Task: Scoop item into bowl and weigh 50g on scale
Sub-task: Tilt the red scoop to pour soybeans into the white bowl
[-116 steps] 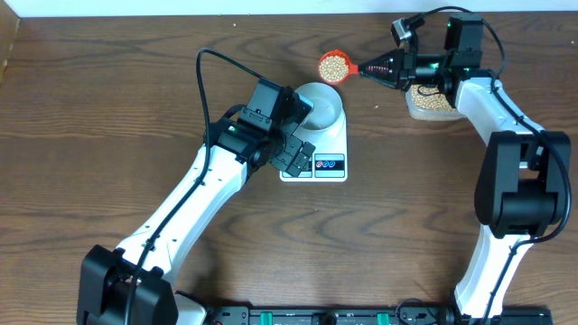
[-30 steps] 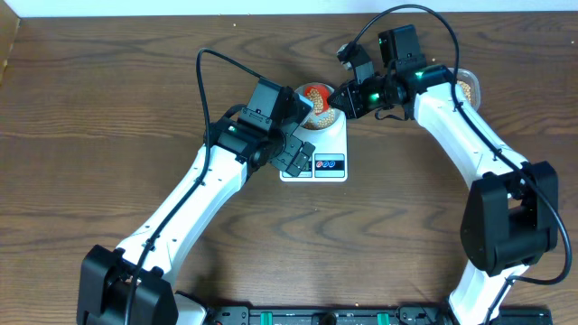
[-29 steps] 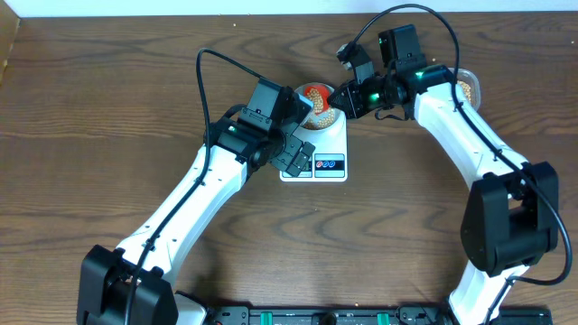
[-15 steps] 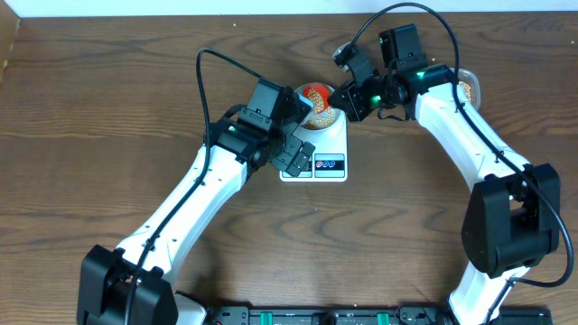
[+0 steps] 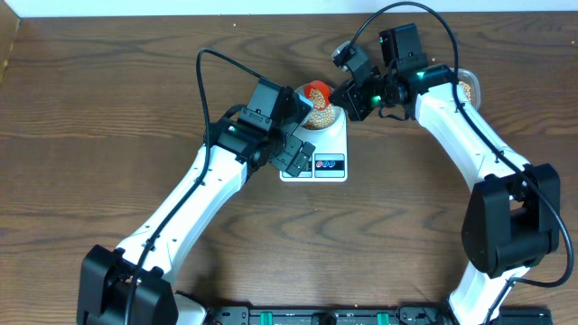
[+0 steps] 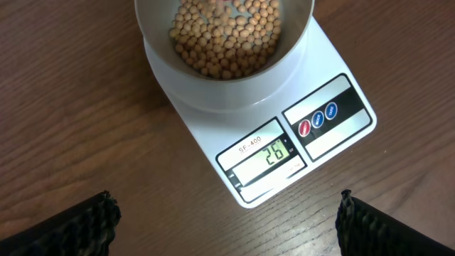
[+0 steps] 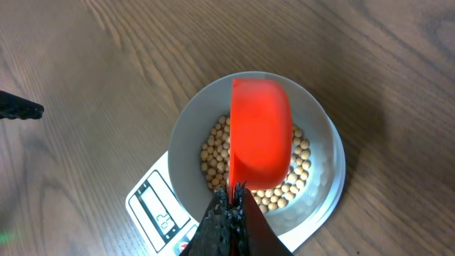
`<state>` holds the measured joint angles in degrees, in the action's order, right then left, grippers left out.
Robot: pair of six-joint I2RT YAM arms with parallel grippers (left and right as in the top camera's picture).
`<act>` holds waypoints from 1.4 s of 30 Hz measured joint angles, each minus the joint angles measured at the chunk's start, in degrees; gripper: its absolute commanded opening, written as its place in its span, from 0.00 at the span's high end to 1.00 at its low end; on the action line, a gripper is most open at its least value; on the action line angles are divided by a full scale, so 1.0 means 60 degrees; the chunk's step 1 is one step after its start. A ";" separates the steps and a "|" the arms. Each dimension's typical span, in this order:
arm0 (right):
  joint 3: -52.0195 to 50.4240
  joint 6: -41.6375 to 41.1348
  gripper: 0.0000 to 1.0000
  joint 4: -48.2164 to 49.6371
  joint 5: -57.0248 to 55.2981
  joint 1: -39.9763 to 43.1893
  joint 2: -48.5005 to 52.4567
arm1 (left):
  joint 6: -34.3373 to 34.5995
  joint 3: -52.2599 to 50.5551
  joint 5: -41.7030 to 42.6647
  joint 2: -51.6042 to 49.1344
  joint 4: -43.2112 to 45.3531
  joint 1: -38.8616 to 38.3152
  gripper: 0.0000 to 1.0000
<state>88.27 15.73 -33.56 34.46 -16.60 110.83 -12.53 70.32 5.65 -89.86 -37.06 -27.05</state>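
— Two pairs of jaws; which is at work?

— The right jaws, clamped on the handle of the small orange-red plastic scoop (image 7: 260, 135), which is turned over above the small round pale bowl (image 7: 323, 153). The left jaws stand wide apart, empty, over the brown wooden worktop (image 6: 71, 107) in front of the flat white digital scale (image 6: 328, 67).

— Which step, then?

— Tipping, I judge: the small round tan beans (image 6: 227, 43) lie in the bowl, which sits on the scale.

— And next?

— Only the left wrist view shows the grey display (image 6: 264, 155) plainly: 26, about half. Only the overhead shows the clear plastic tub (image 5: 467, 88) beyond the right arm; more beans from there, added carefully, seem needed.
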 measured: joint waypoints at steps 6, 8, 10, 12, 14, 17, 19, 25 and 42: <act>0.0000 0.0233 0.99 0.0000 -0.0109 0.0000 0.0000 | 0.0000 0.0000 0.0000 0.0000 0.0000 0.0000 0.00; 0.0000 0.0280 0.99 0.0000 -0.0138 0.0000 0.0000 | 0.0000 0.0000 0.0000 0.0000 0.0000 0.0000 0.01; 0.0000 0.0302 0.99 0.0015 -0.0146 0.0000 0.0000 | 0.0000 0.0000 0.0000 0.0000 0.0000 0.0000 0.00; 0.0000 0.0350 0.99 0.0033 -0.0146 0.0000 0.0000 | 0.0000 0.0000 0.0000 0.0000 0.0000 0.0000 0.00; 0.0000 0.0437 0.99 0.0033 -0.0146 0.0000 0.0000 | 0.0000 0.0000 0.0000 0.0000 0.0000 0.0000 0.00; 0.0000 0.0561 0.99 0.0036 -0.0146 0.0000 0.0000 | 0.0000 0.0000 0.0000 0.0000 0.0000 0.0000 0.01; 0.0000 0.0681 0.99 0.0036 -0.0149 0.0000 0.0000 | 0.0000 0.0000 0.0000 0.0000 0.0000 0.0000 0.01; 0.0000 0.1377 0.99 0.0036 -0.0171 -0.0022 0.0000 | 0.0000 0.0000 0.0000 0.0000 0.0000 0.0000 0.01; 0.0000 0.2120 0.99 0.0040 -0.0182 -0.0178 0.0000 | 0.0000 0.0000 -0.0004 0.0000 0.0000 0.0000 0.00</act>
<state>88.27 28.45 -33.32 33.36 -17.67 110.83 -12.53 70.32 5.63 -89.86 -37.06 -27.05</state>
